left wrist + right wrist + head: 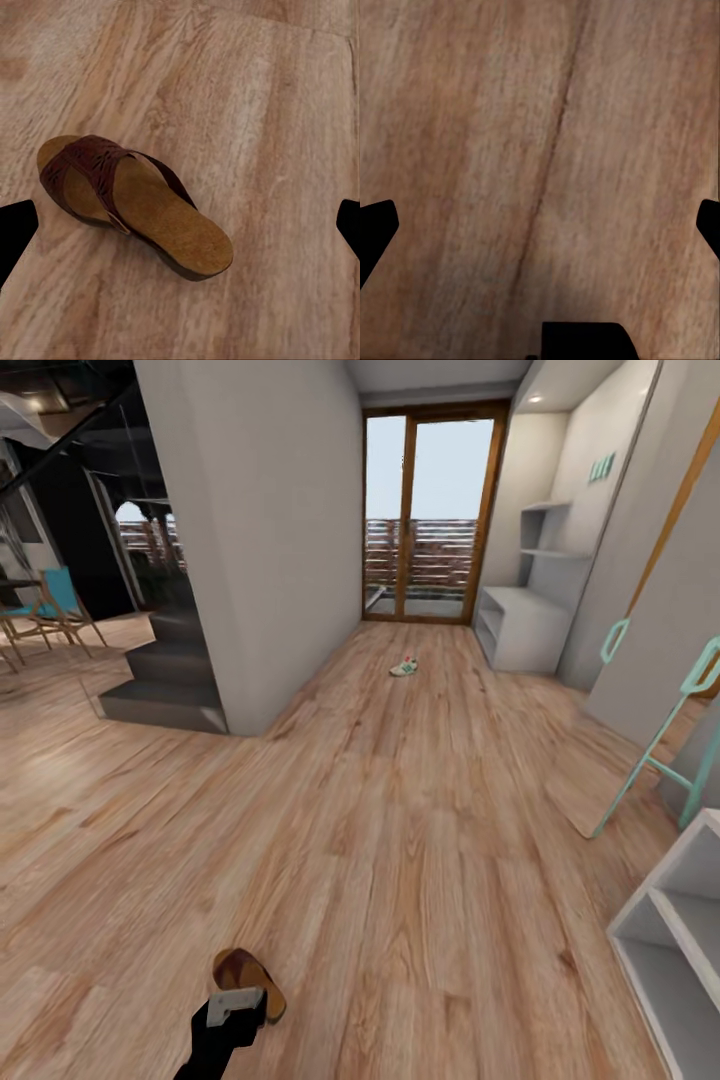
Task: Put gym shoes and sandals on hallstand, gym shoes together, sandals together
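One dark brown sandal [247, 978] with a tan footbed lies on the corridor floor [400, 840] at the near left. My left gripper [238, 1012] hangs just above it. In the left wrist view the sandal [131, 206] lies flat between the black fingertips [15, 232], and the left gripper [180, 225] is open and apart from it. One cream-white gym shoe [404, 667] sits far down the corridor. The pale hallstand [520, 628] stands by the right wall near the door. My right gripper [540, 225] is open over bare floor planks [540, 112].
A grey wall block [270, 530] and dark stairs [165, 685] bound the left side. At the corridor's end is a wood-framed glass door [430, 510]. A teal frame [655, 745] leans at the right. A white open-shelf unit [672, 935] stands near right.
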Tool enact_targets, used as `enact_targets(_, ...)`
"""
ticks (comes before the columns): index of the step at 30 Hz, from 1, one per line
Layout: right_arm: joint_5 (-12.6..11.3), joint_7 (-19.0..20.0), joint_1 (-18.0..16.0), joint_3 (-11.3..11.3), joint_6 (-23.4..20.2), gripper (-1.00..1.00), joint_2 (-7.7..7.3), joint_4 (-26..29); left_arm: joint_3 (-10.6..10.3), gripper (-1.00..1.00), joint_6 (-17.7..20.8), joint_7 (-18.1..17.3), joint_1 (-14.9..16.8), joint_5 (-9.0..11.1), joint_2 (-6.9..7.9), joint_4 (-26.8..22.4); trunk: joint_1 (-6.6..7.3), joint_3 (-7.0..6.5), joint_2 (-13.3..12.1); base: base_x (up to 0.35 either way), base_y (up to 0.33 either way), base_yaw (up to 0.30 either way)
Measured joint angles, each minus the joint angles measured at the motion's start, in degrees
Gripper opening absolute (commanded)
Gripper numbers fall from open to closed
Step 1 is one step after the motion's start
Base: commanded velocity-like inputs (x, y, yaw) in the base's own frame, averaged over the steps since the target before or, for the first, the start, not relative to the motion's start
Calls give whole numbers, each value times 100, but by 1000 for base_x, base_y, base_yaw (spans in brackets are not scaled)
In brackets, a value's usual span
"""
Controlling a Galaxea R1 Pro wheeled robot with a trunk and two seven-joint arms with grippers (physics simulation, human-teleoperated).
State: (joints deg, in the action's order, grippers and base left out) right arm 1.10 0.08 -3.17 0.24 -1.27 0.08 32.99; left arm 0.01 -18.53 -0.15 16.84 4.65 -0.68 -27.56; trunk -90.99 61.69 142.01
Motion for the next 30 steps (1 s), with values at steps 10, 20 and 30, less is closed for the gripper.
enact_targets(10,1,0,0,0,0,100,1,0,-3,100,-2,0,0,0,0,0,0,0,0,269,-174,288)
enact_targets(20,1,0,0,0,0,100,1,-1,-8,100,-2,1,0,-1,0,-3,-3,0,0,71,-37,288)
enact_targets(30,1,0,0,0,0,100,1,-1,-8,100,-2,2,0,-1,0,-3,-3,0,0,2,-1,289)
